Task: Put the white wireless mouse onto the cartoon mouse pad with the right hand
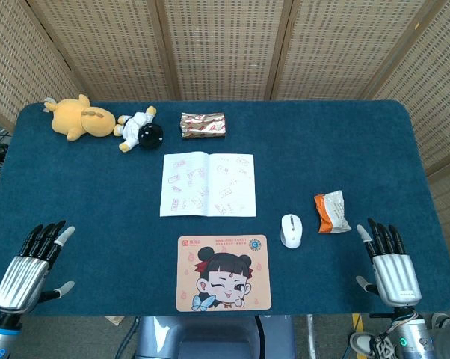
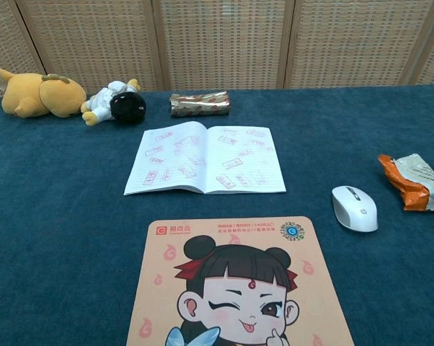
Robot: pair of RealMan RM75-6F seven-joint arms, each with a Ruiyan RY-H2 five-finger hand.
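Woven panels back a counter covered in dark blue cloth. At the near left edge, the left hand hovers above the counter in the head view, fingers spread wide and holding nothing; the chest view does not show it. At the far left lies a yellow plush, and just beside it, to its right, a small doll with a black head. Further right along the far side sits a brown foil packet, lying flat. Below the packet, near the counter's middle, an open notebook lies face up, its pages marked with red stamps. Nearer the front edge, the pad lies flat, printed with a winking cartoon girl; nothing rests on it. The mouse sits on the cloth just beside the pad's upper right corner, apart from it and not touching, as the chest view confirms. To the right of the mouse, near but separate, lies an orange and white snack bag, crumpled. At the near right edge, the right hand hovers above the counter, fingers spread wide and holding nothing, well clear of the mouse; it too shows in the head view only.
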